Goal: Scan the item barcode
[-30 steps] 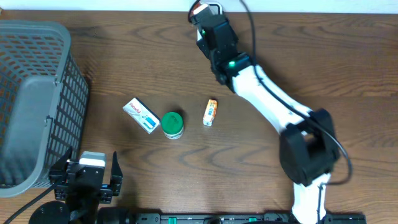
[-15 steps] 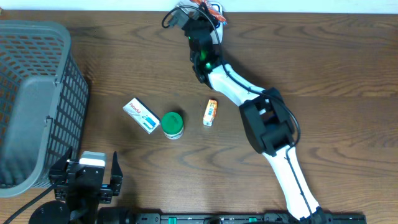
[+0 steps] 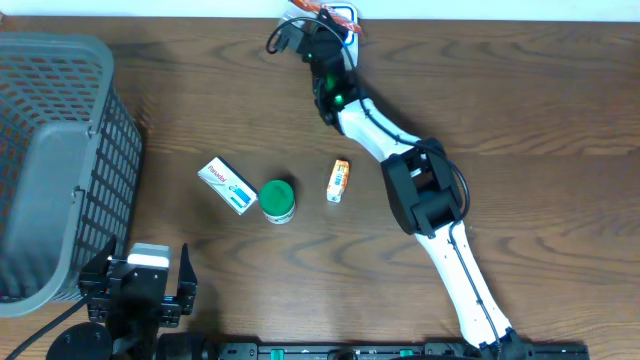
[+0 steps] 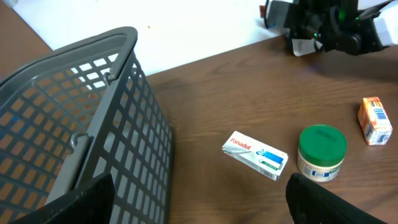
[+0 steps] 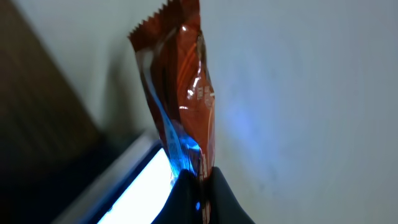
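The item I'm working is an orange-brown foil sachet (image 5: 186, 93), up at the 12 o'clock edge of the table in the overhead view (image 3: 325, 12). I judge it very light and limp: thin crinkly film with a serrated top seal, glossy enough to slip, and likely to fold or flop if I swing it fast. It won't break, but squeezing its belly could crush whatever is inside, so the flat sealed end is where I want it pinched, leaving the printed face free for the reader.

That is how it sits. The right gripper (image 5: 202, 186) is clamped fully together on the sachet's bottom seal, at 6 o'clock in the wrist view, with the pack standing up and leaning slightly towards 11 o'clock. Just beside its lower end, at 8 o'clock, glows a lit panel (image 5: 134, 183) which I take for the scanner window; blue light falls on the foil. I can't make out a barcode from here.

The left gripper (image 3: 145, 275) rests at 7 o'clock, jaws spread wide, holding nothing, beside the wire basket (image 3: 120, 130). A Panadol box (image 3: 227, 185), green-lidded jar (image 3: 277, 200) and small orange carton (image 3: 339, 181) lie mid-table, untouched
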Controlling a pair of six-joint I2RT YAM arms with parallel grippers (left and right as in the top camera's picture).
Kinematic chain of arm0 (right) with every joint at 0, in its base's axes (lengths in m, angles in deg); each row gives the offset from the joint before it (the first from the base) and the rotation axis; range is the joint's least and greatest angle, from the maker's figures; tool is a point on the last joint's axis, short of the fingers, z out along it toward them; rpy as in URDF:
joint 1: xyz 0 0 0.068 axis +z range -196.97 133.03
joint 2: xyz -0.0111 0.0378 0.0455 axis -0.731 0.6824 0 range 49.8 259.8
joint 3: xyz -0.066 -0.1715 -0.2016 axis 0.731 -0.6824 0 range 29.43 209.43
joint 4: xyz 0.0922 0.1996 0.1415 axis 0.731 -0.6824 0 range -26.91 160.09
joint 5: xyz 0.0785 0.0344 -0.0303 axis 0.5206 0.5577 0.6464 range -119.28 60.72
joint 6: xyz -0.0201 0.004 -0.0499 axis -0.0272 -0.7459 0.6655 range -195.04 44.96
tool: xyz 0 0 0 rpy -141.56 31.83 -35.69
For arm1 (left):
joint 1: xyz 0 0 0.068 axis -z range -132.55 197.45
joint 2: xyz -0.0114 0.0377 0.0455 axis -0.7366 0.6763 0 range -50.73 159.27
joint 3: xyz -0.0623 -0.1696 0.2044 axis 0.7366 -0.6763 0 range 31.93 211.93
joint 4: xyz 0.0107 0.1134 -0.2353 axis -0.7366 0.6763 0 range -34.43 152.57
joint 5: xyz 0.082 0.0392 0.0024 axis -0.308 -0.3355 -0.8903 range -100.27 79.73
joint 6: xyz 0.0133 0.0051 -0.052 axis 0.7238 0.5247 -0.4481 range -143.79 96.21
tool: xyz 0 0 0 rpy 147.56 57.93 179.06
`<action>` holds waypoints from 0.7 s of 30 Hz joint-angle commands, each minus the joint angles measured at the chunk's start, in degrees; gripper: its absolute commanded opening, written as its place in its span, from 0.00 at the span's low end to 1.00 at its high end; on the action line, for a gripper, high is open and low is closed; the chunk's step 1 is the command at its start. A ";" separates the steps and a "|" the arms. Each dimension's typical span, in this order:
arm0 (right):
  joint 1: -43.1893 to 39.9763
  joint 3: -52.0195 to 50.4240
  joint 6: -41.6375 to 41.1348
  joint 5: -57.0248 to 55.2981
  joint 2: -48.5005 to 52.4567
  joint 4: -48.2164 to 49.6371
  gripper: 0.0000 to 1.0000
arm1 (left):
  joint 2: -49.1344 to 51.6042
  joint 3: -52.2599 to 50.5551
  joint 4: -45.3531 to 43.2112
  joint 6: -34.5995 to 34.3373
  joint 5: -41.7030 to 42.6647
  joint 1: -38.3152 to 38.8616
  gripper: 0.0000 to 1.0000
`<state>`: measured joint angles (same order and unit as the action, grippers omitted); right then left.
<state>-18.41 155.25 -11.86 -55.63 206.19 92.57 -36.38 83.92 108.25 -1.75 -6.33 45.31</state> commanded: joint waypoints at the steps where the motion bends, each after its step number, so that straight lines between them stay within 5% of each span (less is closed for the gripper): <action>1: -1.33 1.55 1.20 1.81 0.15 -1.88 0.01 | 0.13 -0.02 0.04 -0.76 -0.11 0.17 0.86; 11: 0.31 1.55 -3.65 0.44 -4.90 -8.20 0.01 | 0.13 -0.02 0.04 -0.76 -0.11 0.17 0.87; 21: -0.50 1.55 -28.20 -9.42 -23.23 -41.99 0.01 | 0.13 -0.02 0.04 -0.76 -0.11 0.17 0.86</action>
<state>-17.72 155.67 -27.97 -60.59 191.09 56.13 -36.38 83.92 108.25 -1.75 -6.33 45.31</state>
